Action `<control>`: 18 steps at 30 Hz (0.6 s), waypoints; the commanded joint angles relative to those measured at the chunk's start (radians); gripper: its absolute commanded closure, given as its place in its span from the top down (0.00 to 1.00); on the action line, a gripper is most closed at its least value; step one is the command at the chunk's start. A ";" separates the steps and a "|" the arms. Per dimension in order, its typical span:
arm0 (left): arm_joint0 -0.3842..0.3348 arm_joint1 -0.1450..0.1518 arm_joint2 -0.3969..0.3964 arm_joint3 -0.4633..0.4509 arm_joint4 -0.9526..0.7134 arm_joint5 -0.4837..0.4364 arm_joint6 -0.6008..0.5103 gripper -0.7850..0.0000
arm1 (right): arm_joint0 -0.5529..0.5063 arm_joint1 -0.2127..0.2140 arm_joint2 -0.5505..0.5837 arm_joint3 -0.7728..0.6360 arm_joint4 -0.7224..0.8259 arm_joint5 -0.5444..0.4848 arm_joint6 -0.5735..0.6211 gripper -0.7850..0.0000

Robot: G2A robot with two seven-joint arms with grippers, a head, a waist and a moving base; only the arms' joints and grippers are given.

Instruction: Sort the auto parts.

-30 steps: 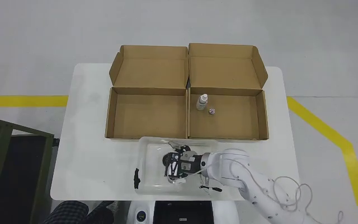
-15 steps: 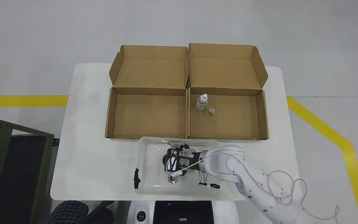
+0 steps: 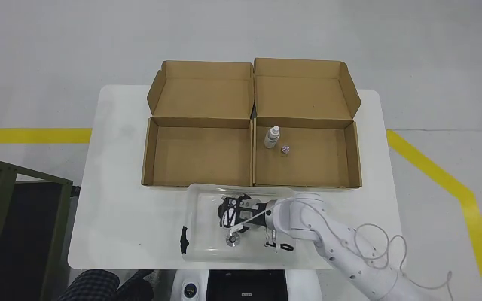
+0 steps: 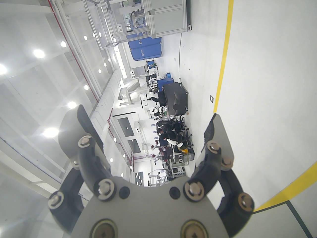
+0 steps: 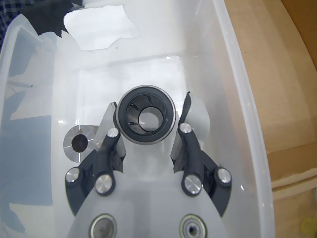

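A: Right gripper (image 5: 150,101), what's it on?
B: It's down inside the clear bin (image 5: 223,50). Jaws about half open, one finger (image 5: 107,121) on each side of a black-and-metal bearing (image 5: 131,130), closing on it. One pad sits flat on its side and the other is still just short of the opposite rim.
A: How's the bearing sitting?
B: On end, with its open bore facing the wrist camera. The bin floor shows through the hole.
A: And from the top view?
B: Same thing. The right gripper (image 3: 230,213) is in the bin (image 3: 197,226) at the near edge of the white table (image 3: 113,188), towards the bin's middle.
A: Anything touching the jaws besides that?
B: A flat metal washer (image 5: 79,143) with a dark hole lies on the bin floor just beside one finger. Can't tell if they touch.
A: Left gripper (image 4: 147,115)?
B: Fingers spread wide with nothing between them, pointing out at the room.
A: Boxes?
B: Two open cardboard boxes sit side by side just behind the bin. The right box (image 3: 324,174) has a small white bottle (image 3: 272,136) standing near its back left corner. The left box (image 3: 197,156) is next to it, touching.
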 commanded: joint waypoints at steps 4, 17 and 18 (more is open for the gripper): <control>0.000 0.000 0.000 0.000 0.000 0.000 0.000 1.00 | 0.007 -0.002 -0.005 0.001 0.001 -0.027 -0.014 0.13; 0.000 0.000 0.000 0.000 0.000 0.000 0.000 1.00 | -0.034 0.013 0.062 -0.053 0.065 -0.053 -0.056 0.00; 0.000 0.000 0.000 0.000 0.000 0.000 0.000 1.00 | -0.039 0.015 0.071 -0.059 0.077 -0.055 -0.061 0.00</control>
